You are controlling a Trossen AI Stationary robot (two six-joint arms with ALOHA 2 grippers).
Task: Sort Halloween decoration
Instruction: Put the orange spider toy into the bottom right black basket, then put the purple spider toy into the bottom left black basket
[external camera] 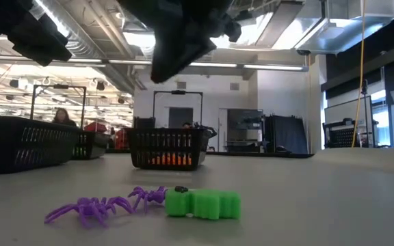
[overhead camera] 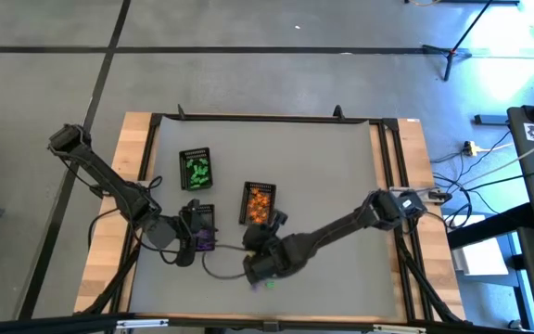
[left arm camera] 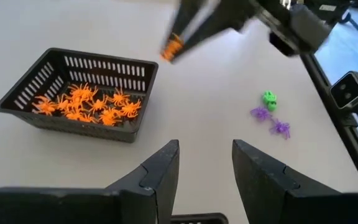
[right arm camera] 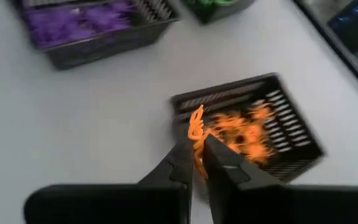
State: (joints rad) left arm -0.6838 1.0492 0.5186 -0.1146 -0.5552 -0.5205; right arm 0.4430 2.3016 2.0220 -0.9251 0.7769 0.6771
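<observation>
Three black trays sit on the grey table, a wood-edged top with black rails on a grey floor taped in dark lines; cables and a light stand lie off to one side; across the table at surface level the room is a wide workshop with strip lights, exposed ducts, a grey door and a person far back. Take the orange tray as the mark: it holds a heap of orange spiders; the green tray stands beyond it toward the far rail, the purple tray beside it on the left arm's side. The right gripper hangs just on the near side of the orange tray, above the table, fingers pinched on one orange spider; the spider stands on end between the tips, its long axis roughly in line with the fingers, legs curling out past them toward the tray. Nearer the front edge than the tray lie two purple spiders, flat, legs splayed, and a green trinket touching one of them. The left gripper hovers by the purple tray, fingers parted and holding nothing, facing the orange tray.
</observation>
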